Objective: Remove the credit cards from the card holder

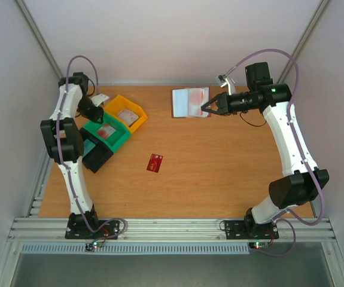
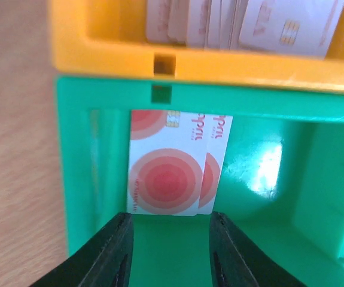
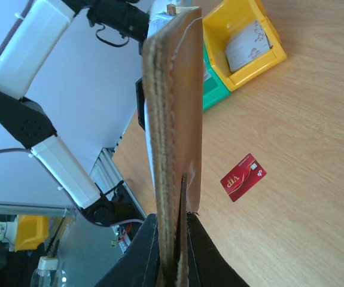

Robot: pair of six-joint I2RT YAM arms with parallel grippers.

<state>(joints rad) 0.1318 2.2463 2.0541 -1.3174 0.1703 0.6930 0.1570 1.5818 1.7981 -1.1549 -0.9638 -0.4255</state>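
Brown card holder (image 3: pixel 174 107) in right gripper (image 3: pixel 176 226); credit card (image 3: pixel 243 177) on table (image 3: pixel 297 233).

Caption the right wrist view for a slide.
Right gripper with jaws clamped on a brown leather card holder, edge-on; red rectangular plastic card on the wooden table beyond.

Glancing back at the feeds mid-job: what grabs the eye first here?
The right hand pinches the card holder at the far middle of the table. A lone red card lies mid-table. The left hand hangs open over the green bin, where pale cards with red circles lie.
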